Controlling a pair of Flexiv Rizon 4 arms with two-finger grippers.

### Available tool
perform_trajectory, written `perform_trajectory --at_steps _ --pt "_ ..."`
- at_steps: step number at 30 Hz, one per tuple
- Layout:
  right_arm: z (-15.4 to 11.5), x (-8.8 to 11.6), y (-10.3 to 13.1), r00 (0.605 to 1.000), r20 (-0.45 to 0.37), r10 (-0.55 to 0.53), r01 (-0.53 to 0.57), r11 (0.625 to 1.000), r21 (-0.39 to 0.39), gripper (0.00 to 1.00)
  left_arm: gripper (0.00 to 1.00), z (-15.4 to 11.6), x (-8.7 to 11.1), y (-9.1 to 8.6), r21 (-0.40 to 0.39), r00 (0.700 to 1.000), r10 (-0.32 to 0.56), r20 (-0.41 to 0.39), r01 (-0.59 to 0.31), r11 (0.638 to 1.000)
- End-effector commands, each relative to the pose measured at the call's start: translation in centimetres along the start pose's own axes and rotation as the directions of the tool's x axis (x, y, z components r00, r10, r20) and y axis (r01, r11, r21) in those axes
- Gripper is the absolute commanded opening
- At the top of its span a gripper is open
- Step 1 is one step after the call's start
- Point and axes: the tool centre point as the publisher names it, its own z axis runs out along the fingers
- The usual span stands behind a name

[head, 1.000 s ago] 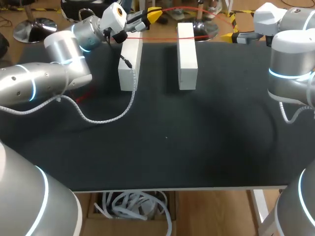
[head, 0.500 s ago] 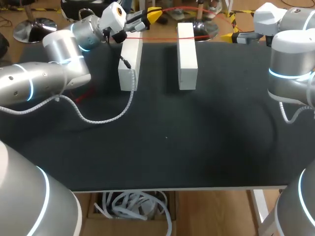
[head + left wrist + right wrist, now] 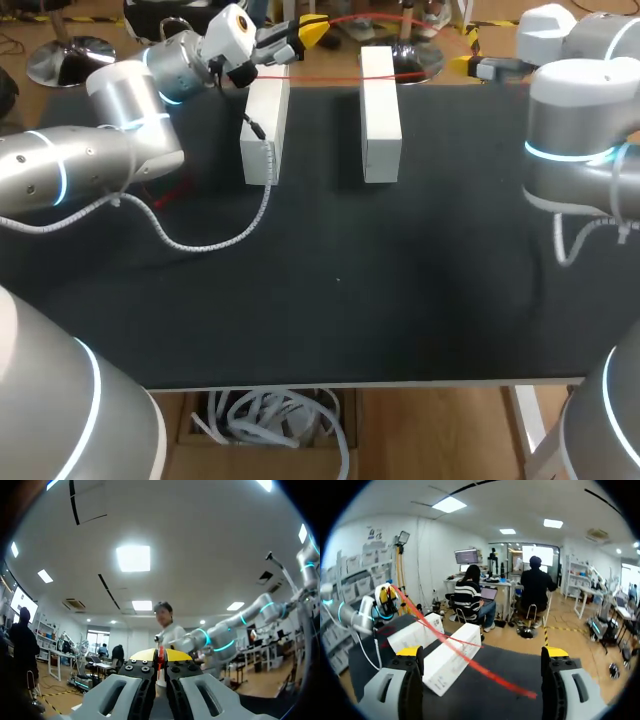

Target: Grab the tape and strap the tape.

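1. Black matte table covering (image 3: 340, 300): flat, dull and cloth-like, it bears both white blocks.
2. Tape (image 3: 330, 78): a thin, glossy red strip. It runs from our left gripper across the far ends of both blocks toward our right gripper. In the right wrist view, the tape (image 3: 465, 660) slants over the blocks and ends above the mat.
3. Left gripper (image 3: 312, 32): it sits at the table's far edge, just past the left block. Our left wrist view shows the left gripper (image 3: 160, 655) with its yellow tips pressed together on the red strip.
4. Right gripper (image 3: 468, 68): it sits at the far right corner and points along the far edge. Our right wrist view shows the right gripper (image 3: 482, 652) with fingers spread wide. The tape's end lies between them, and neither finger holds it.
5. Left block (image 3: 265, 130) and right block (image 3: 380, 115): white, long and rectangular, they lie parallel and apart.
6. Arms: smooth silver cylinders with glowing blue rings. The left arm is bent over the table's left side, and the right arm is folded at the right edge.
7. Cable (image 3: 215, 240): white and spiral-wrapped, it curves across the mat from the left arm to the left block.
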Motion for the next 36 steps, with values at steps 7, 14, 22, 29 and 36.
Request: perform_trajectory --at_steps 7,14,22,29,36 --pt "-5.5 1.8 -0.2 0.892 -0.016 0.452 -0.453 0.890 -0.057 1.00 0.00 0.1 0.1 -0.1 -0.002 1.000 0.000 0.004 0.000 1.000" --pt "-7.5 3.4 -1.2 0.813 -0.036 0.581 -0.581 0.806 -0.114 1.00 0.00 0.1 0.1 -0.1 -0.002 1.000 0.000 0.004 0.000 1.000" --pt "-8.0 5.1 -1.9 0.823 -0.025 0.567 -0.568 0.821 -0.056 1.00 0.00 0.1 0.1 -0.1 -0.002 1.000 0.000 0.004 0.000 1.000" --pt "-8.0 5.1 -1.9 0.823 -0.025 0.567 -0.568 0.821 -0.056 1.00 0.00 0.1 0.1 -0.1 -0.002 1.000 0.000 0.004 0.000 1.000" --pt "-7.9 4.9 -1.8 0.746 -0.014 0.665 -0.663 0.742 -0.099 1.00 0.00 0.1 0.1 -0.1 -0.002 1.000 0.000 0.004 0.000 1.000"
